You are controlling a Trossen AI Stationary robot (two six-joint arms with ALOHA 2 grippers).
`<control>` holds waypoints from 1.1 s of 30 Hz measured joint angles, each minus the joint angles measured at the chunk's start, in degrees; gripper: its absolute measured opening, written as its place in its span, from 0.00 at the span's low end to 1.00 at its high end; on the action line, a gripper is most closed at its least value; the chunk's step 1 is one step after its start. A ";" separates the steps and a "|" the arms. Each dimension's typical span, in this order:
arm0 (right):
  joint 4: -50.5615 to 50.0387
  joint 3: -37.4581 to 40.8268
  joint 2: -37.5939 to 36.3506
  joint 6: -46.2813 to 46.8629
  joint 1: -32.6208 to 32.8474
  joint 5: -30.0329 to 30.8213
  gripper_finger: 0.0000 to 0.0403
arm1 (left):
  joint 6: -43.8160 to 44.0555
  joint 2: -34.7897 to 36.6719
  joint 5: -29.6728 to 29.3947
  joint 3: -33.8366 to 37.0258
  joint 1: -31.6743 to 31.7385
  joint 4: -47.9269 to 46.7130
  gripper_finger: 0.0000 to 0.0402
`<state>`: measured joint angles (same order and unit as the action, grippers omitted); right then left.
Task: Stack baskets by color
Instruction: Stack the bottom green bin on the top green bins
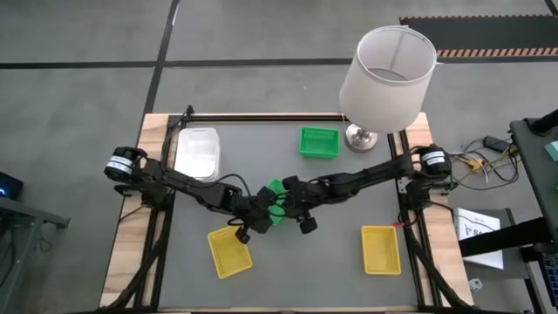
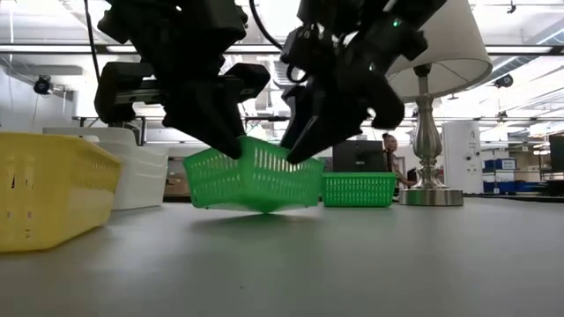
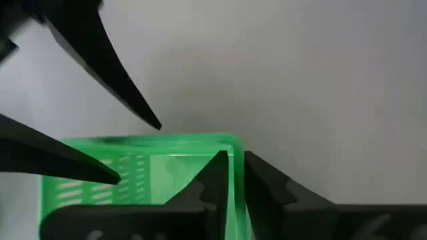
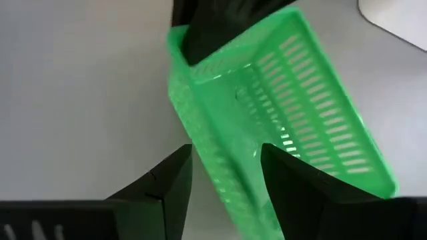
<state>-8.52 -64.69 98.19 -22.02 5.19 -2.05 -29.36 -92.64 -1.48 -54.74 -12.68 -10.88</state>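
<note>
While both arms meet over the middle of the desk (image 1: 288, 262), a green basket (image 2: 256, 176) hangs tilted between them, one corner just about on the surface. The left tool (image 3: 237, 175) is clamped on one rim of it, fingers nearly together with the wall between them. The right tool (image 4: 225, 170) straddles the adjoining rim with its fingers spread; whether they press the plastic or merely flank it I cannot tell.

Behind the pair, a second green basket (image 1: 318, 142) sits near the far edge, just beside the base of a lamp (image 1: 386, 74) whose white shade overhangs that corner. White baskets (image 1: 198, 152), seemingly stacked, lie at the far left under the left arm. Two yellow baskets rest toward the near edge, one on the left (image 1: 229, 251) close to the tools and one on the right (image 1: 381, 249), well apart from them.
</note>
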 joint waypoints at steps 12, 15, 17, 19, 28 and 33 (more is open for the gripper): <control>1.41 -0.34 2.12 -5.31 -0.14 -0.50 0.12 | -0.04 -0.02 -0.47 0.00 0.02 0.09 0.20; 1.96 -0.26 3.48 -4.94 -0.26 -1.57 0.10 | 0.01 -0.02 -0.47 0.00 0.02 0.04 0.20; 1.98 -0.37 4.57 -4.32 -0.32 -1.51 0.11 | 0.34 0.11 -0.47 0.00 0.02 -0.12 0.20; 2.34 -0.43 5.68 -3.48 -0.35 -1.50 0.13 | 0.67 0.70 -0.47 0.00 -0.16 -0.25 0.20; 4.03 -0.46 6.53 -4.04 -0.37 -1.41 0.14 | 6.46 6.31 -1.73 0.00 -0.57 -0.70 0.20; 2.83 -0.48 5.77 -5.64 -0.37 -1.38 0.03 | 8.04 9.53 -5.35 0.45 -0.64 0.53 0.20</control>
<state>-5.68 -65.17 103.96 -27.66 4.82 -3.43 -21.32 -83.11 -6.83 -54.29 -13.32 -10.35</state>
